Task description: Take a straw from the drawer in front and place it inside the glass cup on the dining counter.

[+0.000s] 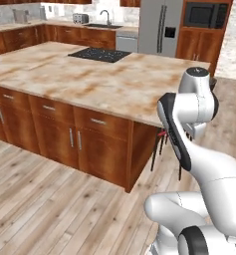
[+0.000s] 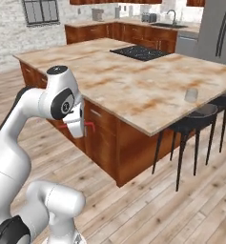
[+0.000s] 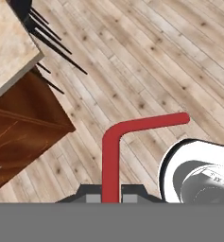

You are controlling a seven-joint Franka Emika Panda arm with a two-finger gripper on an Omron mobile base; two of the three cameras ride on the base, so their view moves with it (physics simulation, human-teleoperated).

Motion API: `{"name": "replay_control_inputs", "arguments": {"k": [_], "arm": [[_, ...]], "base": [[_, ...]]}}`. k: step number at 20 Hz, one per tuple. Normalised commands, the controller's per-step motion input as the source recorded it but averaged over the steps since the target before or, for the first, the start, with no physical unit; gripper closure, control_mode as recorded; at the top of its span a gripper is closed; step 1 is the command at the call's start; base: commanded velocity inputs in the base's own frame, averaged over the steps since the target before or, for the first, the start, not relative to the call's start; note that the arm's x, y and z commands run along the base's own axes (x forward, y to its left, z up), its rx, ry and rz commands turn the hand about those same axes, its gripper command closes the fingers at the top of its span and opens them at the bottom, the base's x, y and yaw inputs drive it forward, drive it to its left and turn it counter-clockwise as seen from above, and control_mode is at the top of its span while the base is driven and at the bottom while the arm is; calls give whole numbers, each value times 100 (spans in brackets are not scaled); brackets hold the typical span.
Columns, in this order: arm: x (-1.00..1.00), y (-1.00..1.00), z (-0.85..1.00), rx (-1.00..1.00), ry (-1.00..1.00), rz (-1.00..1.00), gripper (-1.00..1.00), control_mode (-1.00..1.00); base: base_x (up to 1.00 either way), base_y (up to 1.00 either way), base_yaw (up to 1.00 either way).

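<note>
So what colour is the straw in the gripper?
Red, the straw is plain solid red with a bent end, clearest in the hand view.

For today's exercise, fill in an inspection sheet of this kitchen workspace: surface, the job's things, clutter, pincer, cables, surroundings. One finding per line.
Surface: dining counter, cream stone mottled rust-brown, black cooktop set in it.
Job's things: red straw, bent at the top, held in the pincer; glass cup upright near the counter's stool-side edge; drawers in the island front all closed.
Clutter: nothing seen.
Pincer: pincer shut on the straw, above the wood floor beside the island.
Cables: nothing seen.
Surroundings: dark stools, fridge, sink.
</note>
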Motion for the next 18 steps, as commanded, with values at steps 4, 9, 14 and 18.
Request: {"name": "replay_control_inputs", "arguments": {"k": [4, 9, 14, 18], "arm": [[0, 0, 0, 0, 0, 0, 100, 100], [0, 0, 0, 0, 0, 0, 100, 100], [0, 0, 0, 0, 0, 0, 100, 100], [0, 0, 0, 0, 0, 0, 100, 100]], "base": [[0, -100, 33], [0, -100, 32], [0, -99, 25], [0, -100, 30]]}}
